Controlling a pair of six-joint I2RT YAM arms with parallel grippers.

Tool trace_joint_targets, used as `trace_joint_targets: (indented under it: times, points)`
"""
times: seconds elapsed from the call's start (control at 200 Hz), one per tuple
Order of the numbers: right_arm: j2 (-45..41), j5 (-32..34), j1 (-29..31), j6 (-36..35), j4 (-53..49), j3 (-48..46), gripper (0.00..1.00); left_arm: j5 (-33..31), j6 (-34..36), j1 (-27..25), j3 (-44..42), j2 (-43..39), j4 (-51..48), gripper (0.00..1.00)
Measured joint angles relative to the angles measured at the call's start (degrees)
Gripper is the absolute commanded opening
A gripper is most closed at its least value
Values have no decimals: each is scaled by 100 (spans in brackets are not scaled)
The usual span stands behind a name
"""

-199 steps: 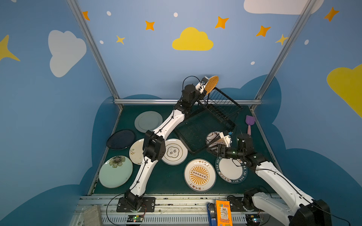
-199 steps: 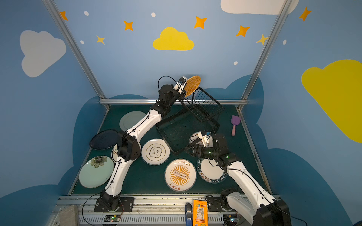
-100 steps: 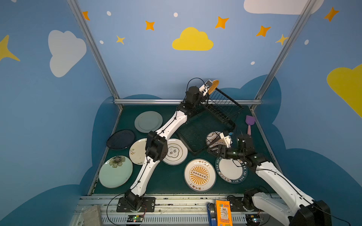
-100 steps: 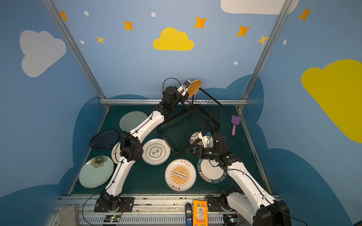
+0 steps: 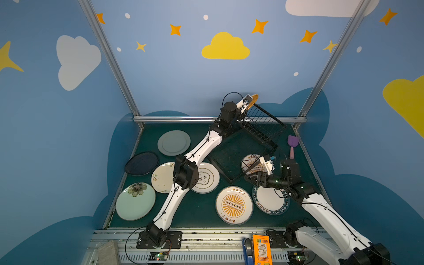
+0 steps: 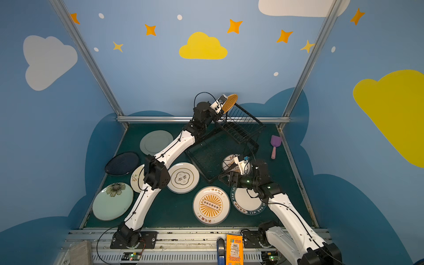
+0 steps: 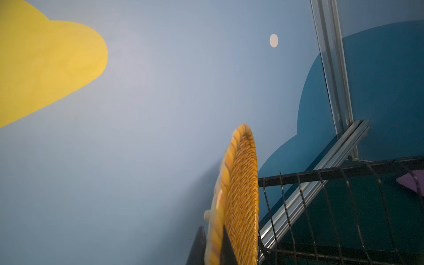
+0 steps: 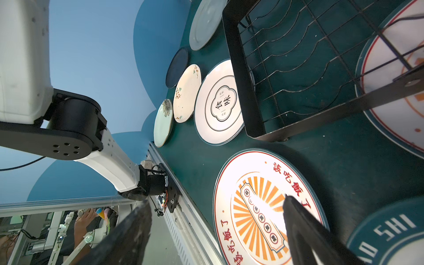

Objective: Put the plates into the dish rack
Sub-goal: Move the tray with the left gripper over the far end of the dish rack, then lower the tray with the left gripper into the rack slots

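At the dish rack (image 5: 263,130) top rim: my left gripper (image 5: 248,106) pinches orange-patterned plate (image 5: 254,101) on edge
By its near corner: my right gripper (image 5: 251,178) gapes, empty

Weave plate (image 7: 241,195) orange/yellow; rack (image 8: 239,80) blk; sunburst plate (image 5: 234,205) wht w/ orange rays, teal rim; mat (image 5: 199,211) dk green.

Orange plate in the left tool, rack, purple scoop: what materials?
Orange plate: woven-wicker relief, twisted rim, slight gloss; real wicker or moulded plastic, cannot tell. Rack: thin black wires and flat bars, matte; likely coated metal. Scoop: uniform matte lilac; probably plastic.
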Motion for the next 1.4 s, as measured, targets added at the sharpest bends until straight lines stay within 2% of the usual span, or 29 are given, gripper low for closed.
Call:
trace_joint_targets:
  times: [0.25, 0.36, 0.636, 0.851, 0.961, 1.031, 1.201, 1.307, 1.402]
  points:
    - [-9, 0, -11, -44, -2, -33, 88, -98, 94, -46, 48, 79, 72, 14]
    - [-9, 0, -15, -61, -2, -33, 88, -111, 138, -48, 151, 170, 127, 27]
    - [-20, 0, -35, -66, -9, -33, 88, -109, 127, -74, 282, 286, 164, 28]
    - [-20, 0, -35, -63, -9, -33, 88, -98, 94, -105, 341, 286, 138, 40]
    - [-20, -2, -35, -59, -9, -33, 88, -107, 72, -129, 341, 286, 136, 43]
    - [-20, -2, -35, -57, -9, -33, 88, -107, 66, -133, 341, 284, 140, 51]
    - [-20, -4, -35, -7, -2, -33, 88, -114, 11, -149, 341, 264, 140, 52]
    - [-20, -17, -35, 57, 22, -33, 88, -173, 24, -149, 341, 232, 205, 63]
    - [-20, -22, -35, 79, 26, -33, 88, -267, -4, -149, 341, 203, 328, 65]
